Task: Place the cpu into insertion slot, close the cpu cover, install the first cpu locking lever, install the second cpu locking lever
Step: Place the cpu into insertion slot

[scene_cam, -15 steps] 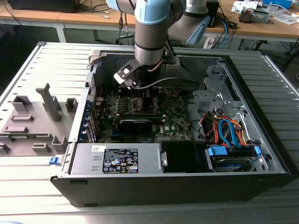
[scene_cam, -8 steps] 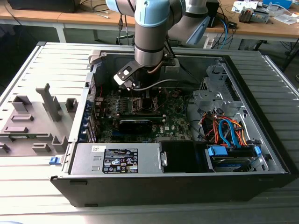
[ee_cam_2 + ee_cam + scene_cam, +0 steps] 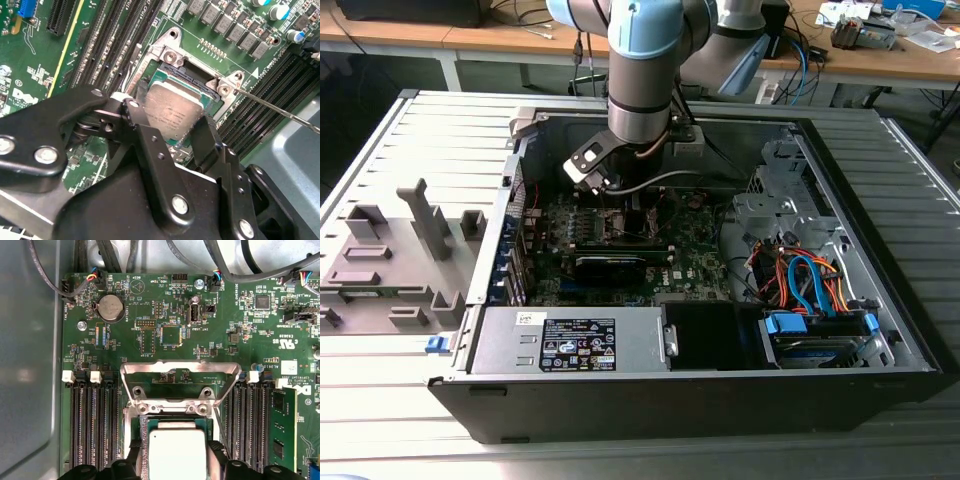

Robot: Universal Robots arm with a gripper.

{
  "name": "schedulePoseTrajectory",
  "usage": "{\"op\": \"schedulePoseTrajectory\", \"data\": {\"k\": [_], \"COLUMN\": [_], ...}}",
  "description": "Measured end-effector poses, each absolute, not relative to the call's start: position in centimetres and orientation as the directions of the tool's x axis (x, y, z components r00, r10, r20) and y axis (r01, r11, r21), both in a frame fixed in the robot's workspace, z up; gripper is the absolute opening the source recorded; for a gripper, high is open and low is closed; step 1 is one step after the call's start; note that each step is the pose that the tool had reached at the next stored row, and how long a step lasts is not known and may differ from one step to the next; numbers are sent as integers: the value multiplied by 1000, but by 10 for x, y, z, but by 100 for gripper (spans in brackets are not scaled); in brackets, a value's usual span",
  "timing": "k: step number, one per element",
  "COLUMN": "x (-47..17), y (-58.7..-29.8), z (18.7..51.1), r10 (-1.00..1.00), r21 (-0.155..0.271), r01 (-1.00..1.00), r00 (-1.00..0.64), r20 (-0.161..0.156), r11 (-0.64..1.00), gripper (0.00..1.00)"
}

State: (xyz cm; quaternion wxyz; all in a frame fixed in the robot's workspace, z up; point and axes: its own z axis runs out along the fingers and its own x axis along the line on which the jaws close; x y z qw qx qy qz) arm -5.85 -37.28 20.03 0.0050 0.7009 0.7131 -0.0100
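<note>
As the half-closed claw (image 3: 167, 116) pinches the cpu (image 3: 172, 105) over the insertion slot (image 3: 197, 82), the first wrist view catches the cpu cover (image 3: 175, 366) open just beyond.

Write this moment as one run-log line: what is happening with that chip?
step: placing cpu | gripper: shut on cpu | cpu: at slot | cover: open

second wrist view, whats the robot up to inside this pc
The arm reaches down into an open computer case. Its gripper grips the cpu by two opposite edges, right at the insertion slot on the green board. The cpu cover stands flipped open, so nothing is closed yet.
</note>
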Motion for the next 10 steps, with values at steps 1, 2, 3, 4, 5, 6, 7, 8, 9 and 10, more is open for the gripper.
{"op": "schedulePoseTrajectory", "data": {"k": [1, 2, 3, 4, 5, 6, 7, 8, 9, 10], "x": [-59, -59, -59, -59, -59, -59, -59, -59, -59, -59], "y": [-373, -373, -373, -373, -373, -372, -371, -370, -370, -369], "z": [200, 200, 200, 200, 200, 200, 200, 200, 200, 200], "r10": [1000, 1000, 1000, 1000, 1000, 1000, 1000, 1000, 1000, 1000], "r21": [-7, -7, -7, -7, -7, -7, -7, -7, -7, -7], "r01": [1000, 1000, 1000, 1000, 1000, 1000, 1000, 1000, 1000, 1000], "r00": [-17, -17, -17, -17, -17, -16, -15, -14, -13, -13], "r20": [-21, -21, -21, -21, -21, -21, -21, -21, -21, -21], "r11": [17, 17, 17, 17, 17, 15, 15, 14, 13, 13], "gripper": [62, 62, 62, 62, 62, 62, 62, 62, 62, 62]}}
